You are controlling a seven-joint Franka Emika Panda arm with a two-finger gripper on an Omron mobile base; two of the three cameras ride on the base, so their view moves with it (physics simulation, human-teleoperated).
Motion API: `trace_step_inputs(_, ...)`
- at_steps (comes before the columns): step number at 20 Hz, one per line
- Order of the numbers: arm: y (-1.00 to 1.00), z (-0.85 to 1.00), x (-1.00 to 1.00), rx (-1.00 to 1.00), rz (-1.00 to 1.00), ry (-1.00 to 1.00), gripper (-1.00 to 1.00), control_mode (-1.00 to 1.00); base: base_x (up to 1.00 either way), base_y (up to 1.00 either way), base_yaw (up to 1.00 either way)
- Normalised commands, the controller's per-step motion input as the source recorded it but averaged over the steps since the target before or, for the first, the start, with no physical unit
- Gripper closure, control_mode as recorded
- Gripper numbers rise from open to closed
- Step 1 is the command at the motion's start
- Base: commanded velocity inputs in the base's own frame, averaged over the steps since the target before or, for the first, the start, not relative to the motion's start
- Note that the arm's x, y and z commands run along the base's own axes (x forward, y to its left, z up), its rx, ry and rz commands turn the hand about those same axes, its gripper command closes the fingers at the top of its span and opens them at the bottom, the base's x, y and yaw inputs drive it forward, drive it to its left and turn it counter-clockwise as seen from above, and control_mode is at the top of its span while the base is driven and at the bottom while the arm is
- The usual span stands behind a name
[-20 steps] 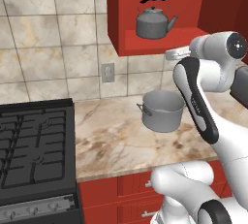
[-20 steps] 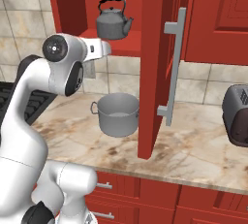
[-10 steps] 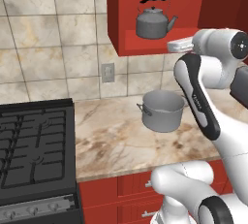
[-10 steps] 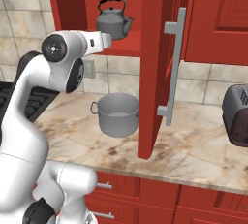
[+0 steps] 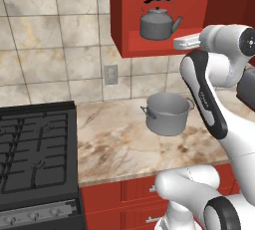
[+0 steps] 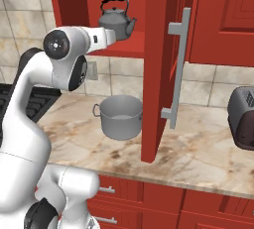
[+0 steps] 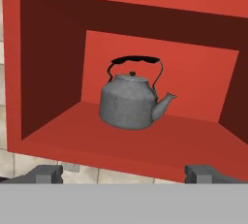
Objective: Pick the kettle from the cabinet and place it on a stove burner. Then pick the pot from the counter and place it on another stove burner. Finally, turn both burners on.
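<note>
1 kettle point(image 7: 130, 103), grey metal w/ black arched handle, knobbed lid, short spout. It sits upright on the shelf floor inside the red cabinet point(image 7: 53, 77), about mid-recess, clear of the side walls & back panel. In the hand view the spout points to the right side of the picture.

1 pot point(image 5: 167, 113), wide, straight-sided, grey steel, 2 small side handles. Stands on the tabletop point(image 5: 119, 144) below the cabinet, near the wall, well apart from the cooktop. Looks empty inside.

1 hand point(image 7: 127, 173): fingers spread wide, holding nothing. It's up at shelf height just outside the cabinet opening, facing the kettle, not touching it. In the hand view the 2 dark fingertips point(image 7: 46, 173) sit below the shelf's front lip, one at each side of the kettle.

1 black gas cooktop w/ cast-iron burners point(image 5: 32, 149) at the tabletop's left end, nothing on the grates. Silver knob panel point(image 5: 40, 215) along its front edge; knob count too small to tell.

1 open cabinet door point(image 6: 161, 69), red, w/ 1 long silver bar handle point(image 6: 177, 67), swung out over the tabletop right of the pot. 1 dark toaster-like appliance point(image 6: 243, 119) further right on the tabletop.

Surface: beige-brown veined marble slab. Red drawers point(image 6: 149, 203) w/ silver pulls under it. Wall: beige stone tile, 1 white outlet point(image 5: 110, 74) above the tabletop, left of the pot.
</note>
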Motion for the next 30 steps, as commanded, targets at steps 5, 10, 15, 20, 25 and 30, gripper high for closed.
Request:
trace_step_inputs(5, 0.0, 0.0, 0.01, 0.0, 0.0, 0.0, -1.0, -1.0, 0.0, 0.0, 0.0)
trace_step_inputs(10, 0.0, 0.0, 0.05, 0.0, 0.02, 0.0, -1.0, -1.0, 0.0, 0.0, 0.0)
trace_step_inputs(15, 0.02, 0.02, 0.14, 0.0, 0.01, 0.0, -1.0, -1.0, 0.0, 0.0, 0.0)
trace_step_inputs(20, 0.0, 0.12, 0.14, 0.0, 0.01, 0.0, -1.0, -1.0, 0.0, 0.0, 0.0)
trace_step_inputs(25, 0.0, 0.14, 0.17, 0.0, 0.02, 0.0, -1.0, -1.0, 0.0, 0.0, 0.0)
trace_step_inputs(30, -0.01, 0.11, 0.24, -0.02, 0.0, 0.0, -1.0, -1.0, 0.0, 0.0, 0.0)
